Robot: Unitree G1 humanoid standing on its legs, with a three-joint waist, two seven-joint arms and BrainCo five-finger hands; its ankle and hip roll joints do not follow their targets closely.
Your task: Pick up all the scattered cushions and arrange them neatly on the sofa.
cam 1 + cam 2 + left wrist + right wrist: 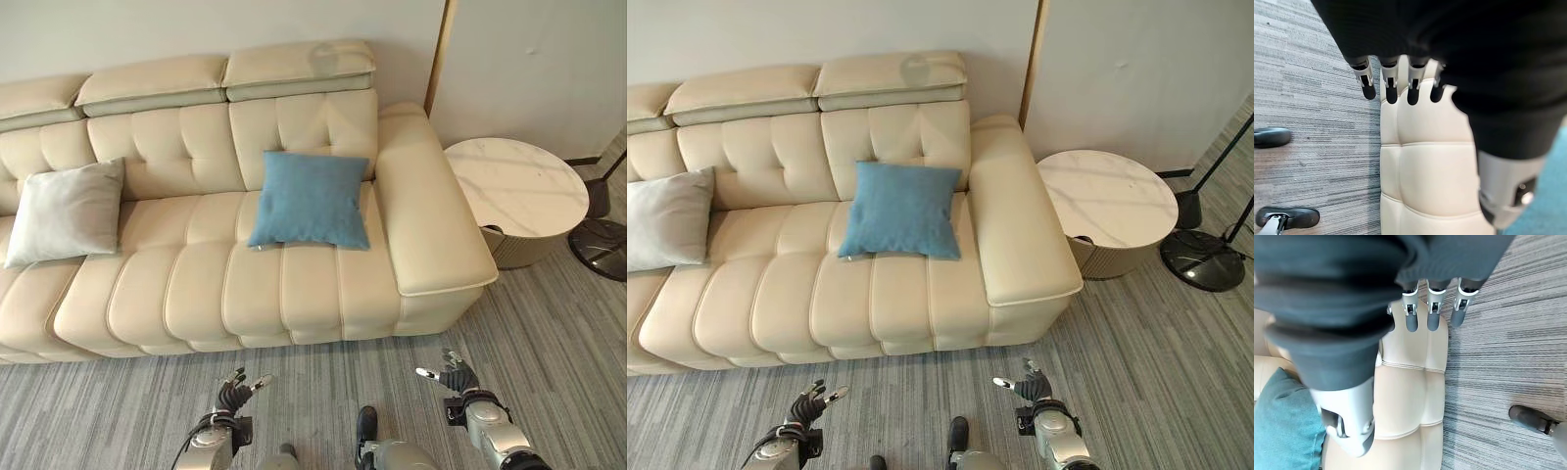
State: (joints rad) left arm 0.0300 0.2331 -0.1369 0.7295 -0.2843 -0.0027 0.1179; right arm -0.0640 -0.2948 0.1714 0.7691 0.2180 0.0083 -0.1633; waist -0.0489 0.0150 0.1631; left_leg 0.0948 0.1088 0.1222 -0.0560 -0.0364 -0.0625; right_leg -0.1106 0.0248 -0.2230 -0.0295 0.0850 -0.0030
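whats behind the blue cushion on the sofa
The blue cushion leans upright on the sofa. Behind it the tufted cream backrest shows above and beside it. The strip of backrest and seat right behind it is covered, so anything tucked there cannot be seen.

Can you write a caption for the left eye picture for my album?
Blue cushion and grey cushion sit on the cream sofa.
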